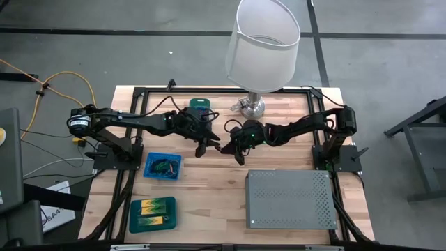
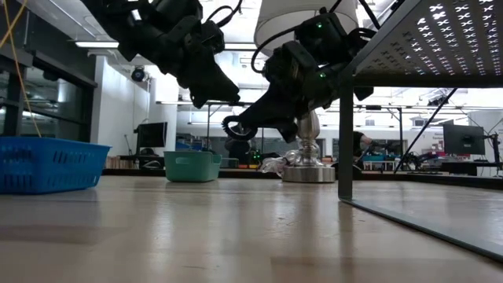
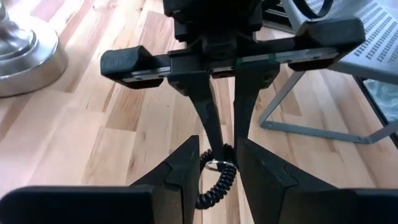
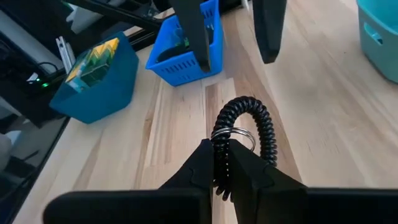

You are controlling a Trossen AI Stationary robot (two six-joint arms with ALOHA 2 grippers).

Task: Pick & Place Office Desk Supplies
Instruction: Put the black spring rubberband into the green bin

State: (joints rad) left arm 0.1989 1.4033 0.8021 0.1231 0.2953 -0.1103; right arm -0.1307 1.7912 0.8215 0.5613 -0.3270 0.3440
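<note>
Handover step, mid-air over the table [image 1: 209,202] centre. From the 9 o'clock side, the left gripper [image 1: 203,145] is hanging with jaws partly apart, holding nothing, its fingers [image 3: 186,163] still above the black coil loop [image 4: 244,134] without clearly touching it. At centre, the coil loop with its small metal ring [image 4: 231,135] is sitting off the table, between the two grippers. From the 3 o'clock side, the right gripper [image 1: 233,148] is pinching the coil loop near the ring, jaws nearly closed on it, the arc standing above the fingertips. To do this well, judging from the views: the left gripper should be closing on coil, not on the ring, and well clear of the right fingertips so pads are not colliding; the right one should be letting go only once the left grip looks firm. The coil is springy, so it may twist or slip out of a shallow pinch. The blue basket [image 1: 162,166] at roughly 8 o'clock looks like the likely drop spot; the teal tray with yellow-green blocks [image 1: 152,213] is at 7 o'clock.
</note>
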